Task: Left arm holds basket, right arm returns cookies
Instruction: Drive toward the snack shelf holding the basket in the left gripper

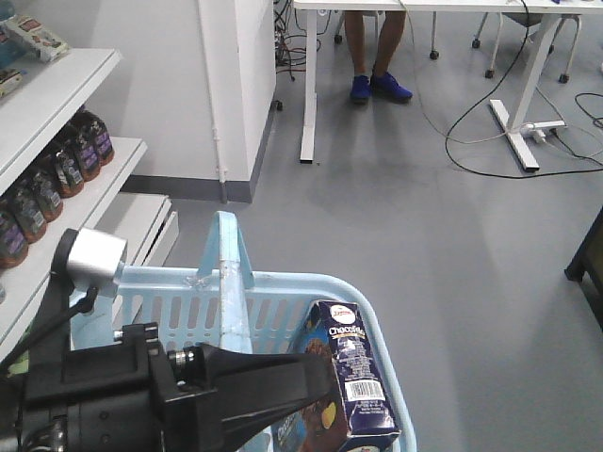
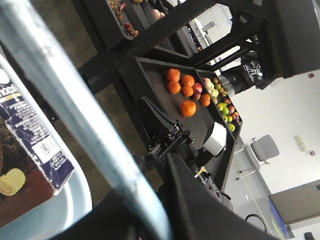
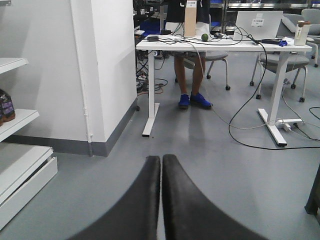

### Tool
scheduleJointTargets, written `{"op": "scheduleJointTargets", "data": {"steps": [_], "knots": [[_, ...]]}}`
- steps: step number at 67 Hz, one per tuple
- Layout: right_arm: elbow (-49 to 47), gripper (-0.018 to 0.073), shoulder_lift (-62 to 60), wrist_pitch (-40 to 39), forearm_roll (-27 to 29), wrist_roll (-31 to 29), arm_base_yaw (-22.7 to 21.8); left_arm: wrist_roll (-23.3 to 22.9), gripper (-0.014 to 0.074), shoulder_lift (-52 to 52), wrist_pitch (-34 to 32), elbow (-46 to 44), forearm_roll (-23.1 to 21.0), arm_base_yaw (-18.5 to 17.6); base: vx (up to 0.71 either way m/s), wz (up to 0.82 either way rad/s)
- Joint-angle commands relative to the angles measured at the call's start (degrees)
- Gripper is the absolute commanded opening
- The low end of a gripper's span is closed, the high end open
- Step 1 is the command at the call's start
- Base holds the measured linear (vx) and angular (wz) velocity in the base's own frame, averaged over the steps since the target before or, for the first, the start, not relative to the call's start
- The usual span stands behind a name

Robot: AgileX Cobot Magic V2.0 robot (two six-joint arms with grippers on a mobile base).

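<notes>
Basket [image 1: 179, 311] — light blue, slotted, carried above the floor. The left gripper [image 1: 297, 381] appears clamped about its upright handle [image 1: 231, 282]. Cookies [image 1: 353, 377]: tall navy carton standing in the basket's right-hand corner, leaning against the wall. Judged light, stiff-sided cardboard, glossy, and liable to crush if over-squeezed — best taken across the narrow faces near the exposed top. Right gripper [image 3: 161, 159]: fingers pressed together, holding nothing, pointed at open floor.

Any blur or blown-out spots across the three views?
Left wrist: basket handle is a soft pale blur near the lens, far wall very bright. Front: sharp, cookies lettering legible. Right wrist: even light, right pincer edges slightly soft.
</notes>
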Motion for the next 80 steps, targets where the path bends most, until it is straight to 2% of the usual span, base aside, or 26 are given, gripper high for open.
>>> {"op": "scheduleJointTargets", "data": {"steps": [1, 48, 80], "knots": [[0.15, -0.0008, -0.45, -4.08, 0.00, -0.48, -0.39, 0.82, -0.0006, -1.11, 1.64, -2.09, -3.46, -0.17, 0.40, -0.10], [0.15, -0.0008, -0.45, -4.08, 0.00, -0.48, -0.39, 0.82, -0.0006, -1.11, 1.52, -2.09, -3.46, -0.17, 0.34, -0.11], [0.15, -0.0008, -0.45, -4.08, 0.00, -0.48, -0.39, 0.82, -0.0006, -1.11, 1.41, -2.09, -3.46, -0.17, 0.17, 0.07]]}}
